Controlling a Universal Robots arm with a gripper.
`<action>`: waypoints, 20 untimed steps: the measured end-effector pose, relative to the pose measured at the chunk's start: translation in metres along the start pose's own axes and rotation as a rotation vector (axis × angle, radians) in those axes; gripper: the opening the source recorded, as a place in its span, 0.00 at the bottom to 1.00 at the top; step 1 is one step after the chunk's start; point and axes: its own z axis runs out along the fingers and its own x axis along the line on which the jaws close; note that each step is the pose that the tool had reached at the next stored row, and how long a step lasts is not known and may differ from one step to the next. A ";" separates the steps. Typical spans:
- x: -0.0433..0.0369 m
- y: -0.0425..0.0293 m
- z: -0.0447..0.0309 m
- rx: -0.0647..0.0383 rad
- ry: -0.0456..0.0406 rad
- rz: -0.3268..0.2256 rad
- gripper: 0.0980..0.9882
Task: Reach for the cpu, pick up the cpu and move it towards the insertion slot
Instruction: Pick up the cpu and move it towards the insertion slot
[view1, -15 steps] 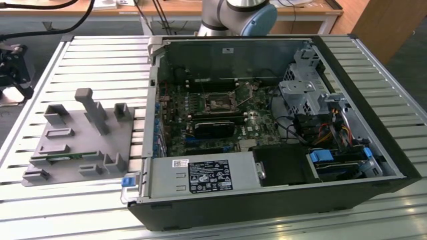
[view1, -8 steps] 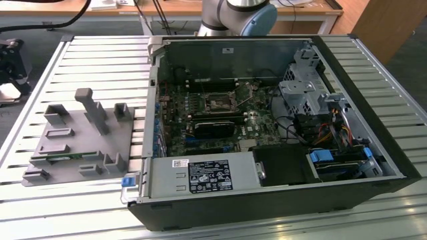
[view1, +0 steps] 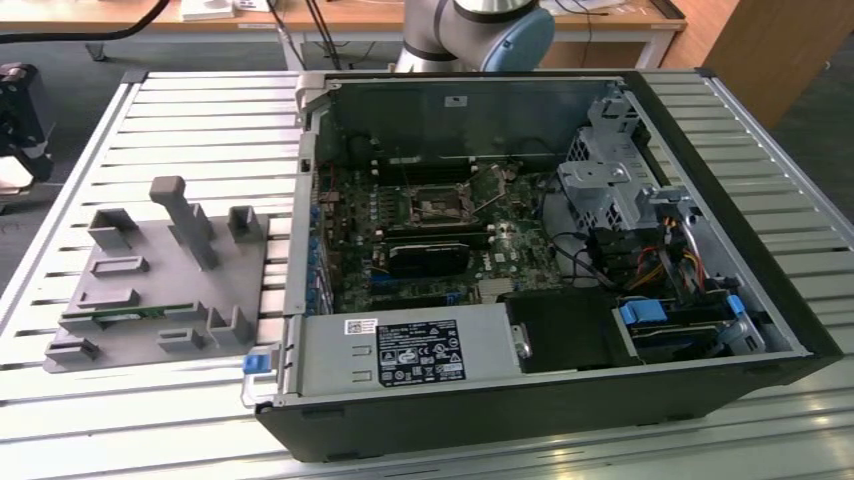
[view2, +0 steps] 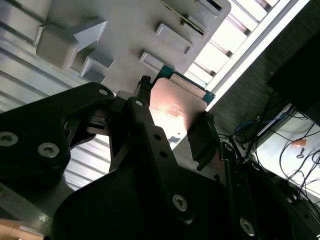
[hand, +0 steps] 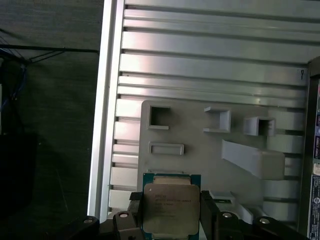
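The exterior view showed an open computer case (view1: 534, 425) on a slatted metal table (view1: 200, 100). Inside it was the insertion slot (view1: 434, 205), a silvery frame around a dark centre. A grey holder tray (view1: 174, 275) lay beside the case, at the exterior view's left. In both wrist views the gripper (hand: 171, 215) was clamped on the cpu (hand: 170, 205), its black fingers (view2: 204, 137) pressing opposite edges, in front of the grey tray. The cpu was a flat square with a dull silver top and a green rim.

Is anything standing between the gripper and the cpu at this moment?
Nothing visible does: in the first wrist view the gripper straddles the cpu, with no other object between them.
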 end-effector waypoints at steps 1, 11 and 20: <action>0.0000 0.0001 -0.0016 0.000 0.0000 0.000 0.50; 0.0002 0.0008 -0.0241 0.001 0.0001 0.000 0.50; 0.0003 0.0015 -0.0427 0.002 0.0002 0.000 0.50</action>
